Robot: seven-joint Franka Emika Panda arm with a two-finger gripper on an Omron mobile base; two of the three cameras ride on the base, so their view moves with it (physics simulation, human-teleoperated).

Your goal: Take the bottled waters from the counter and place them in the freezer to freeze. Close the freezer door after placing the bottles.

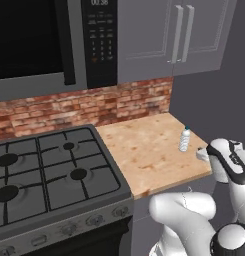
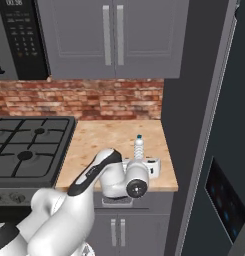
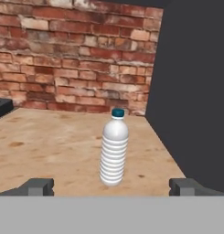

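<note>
The end effector (image 3: 111, 186) sits low over the front edge of the desk (image 1: 144, 150), its two dark fingertips (image 3: 38, 186) spread wide at either side of the hand view with nothing between them. In the right base view the white hand (image 2: 144, 170) hangs at the desk's front right corner.

Just beyond the open fingers stands the whitish bottled water (image 3: 114, 147) with a blue cap, upright on the tan wood-grain top, centred between the fingertips but not touched by them. In the left base view the same bottle (image 1: 185, 139) stands near the right edge of the desk, close to the dark slate-grey freezer (image 2: 194, 125) that rises immediately to its right.

Farther back, a red brick backsplash (image 3: 72, 59) runs along the wall. To the left of the desk lies the black gas stove (image 1: 44, 175), and grey wall cabinets (image 2: 111, 37) hang above.
</note>
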